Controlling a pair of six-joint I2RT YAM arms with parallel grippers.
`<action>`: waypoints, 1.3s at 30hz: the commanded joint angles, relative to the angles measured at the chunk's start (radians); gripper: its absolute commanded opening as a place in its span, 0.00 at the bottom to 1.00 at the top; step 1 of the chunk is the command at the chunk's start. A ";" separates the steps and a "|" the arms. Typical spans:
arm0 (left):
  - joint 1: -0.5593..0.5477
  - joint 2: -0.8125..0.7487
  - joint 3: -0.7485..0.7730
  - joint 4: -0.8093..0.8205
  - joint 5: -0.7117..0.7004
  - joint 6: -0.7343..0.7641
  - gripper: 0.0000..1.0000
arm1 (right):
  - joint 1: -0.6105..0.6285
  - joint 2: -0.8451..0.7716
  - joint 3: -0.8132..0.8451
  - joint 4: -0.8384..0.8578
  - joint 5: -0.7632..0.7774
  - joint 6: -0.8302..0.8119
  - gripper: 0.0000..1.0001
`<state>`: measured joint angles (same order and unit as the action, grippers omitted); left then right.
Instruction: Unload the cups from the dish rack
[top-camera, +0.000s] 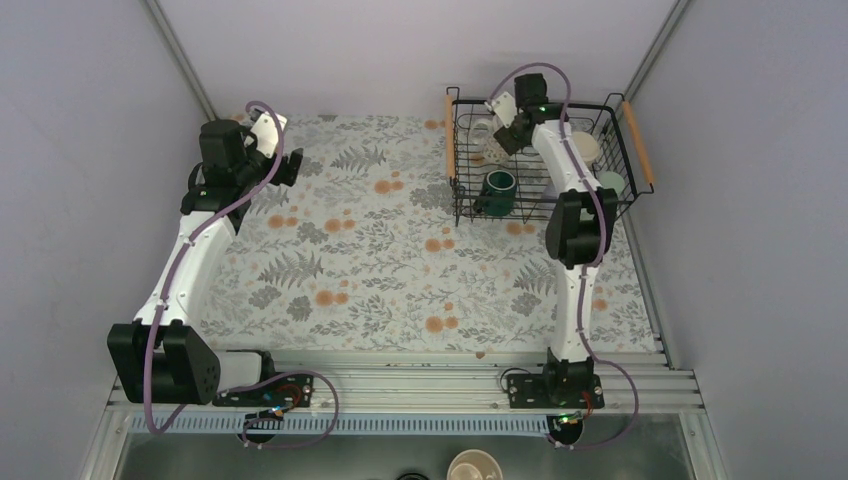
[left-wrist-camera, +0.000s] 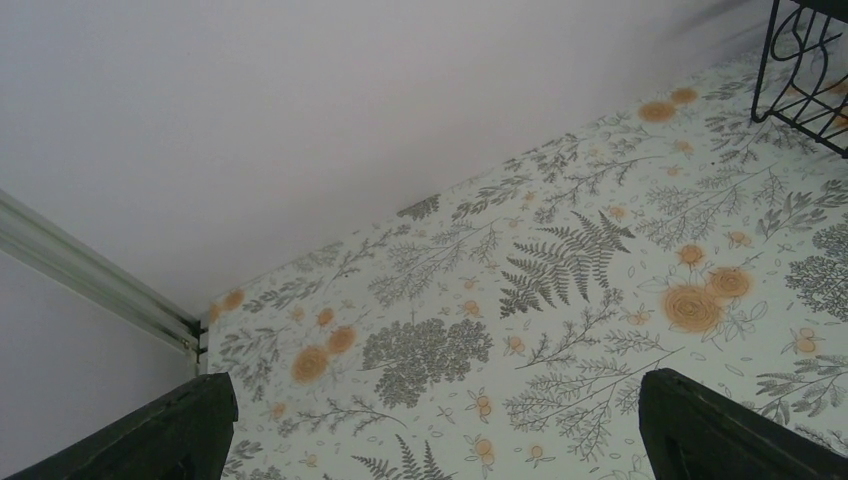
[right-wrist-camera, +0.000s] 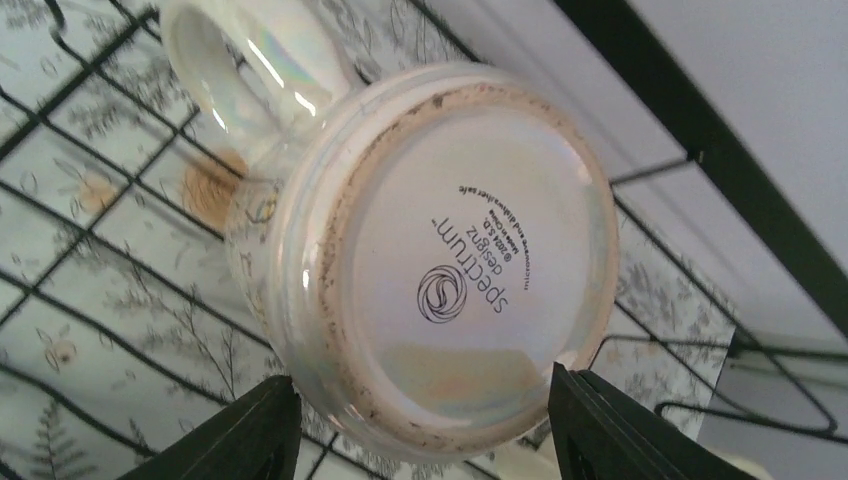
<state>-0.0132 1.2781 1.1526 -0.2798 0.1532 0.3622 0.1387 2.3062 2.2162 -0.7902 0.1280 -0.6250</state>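
Observation:
The black wire dish rack (top-camera: 452, 150) stands at the far right. My right gripper (top-camera: 503, 135) reaches into its far left part. In the right wrist view its fingertips (right-wrist-camera: 275, 400) are over the base of the cream mug (right-wrist-camera: 460, 200), which shows its printed bottom and its handle. The dark green mug (top-camera: 498, 186) stands upright in the rack's near left. The mint green cup (top-camera: 611, 184) sits at the rack's right. The floral mug and part of the lavender tumbler show in the rack. My left gripper (top-camera: 290, 165) is open and empty over the mat at the far left.
A pale beige cup (top-camera: 586, 148) sits in the rack behind my right arm. The floral mat (top-camera: 380, 260) covers the table. A tan cup (top-camera: 474, 466) sits below the near rail. Walls close in on the left, back and right. The rack's corner (left-wrist-camera: 800, 60) shows in the left wrist view.

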 joint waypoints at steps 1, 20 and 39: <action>0.000 -0.015 -0.006 -0.011 0.031 -0.006 1.00 | -0.032 -0.069 -0.062 -0.041 -0.039 0.024 0.64; 0.001 -0.020 -0.028 -0.015 0.054 0.010 1.00 | -0.041 -0.241 -0.092 -0.122 -0.134 0.001 0.76; 0.002 -0.004 -0.063 0.041 0.029 0.022 1.00 | 0.080 -0.034 0.135 -0.005 -0.107 -0.295 0.78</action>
<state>-0.0132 1.2778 1.1030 -0.2684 0.1909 0.3779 0.2100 2.2288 2.3177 -0.8925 -0.0452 -0.8501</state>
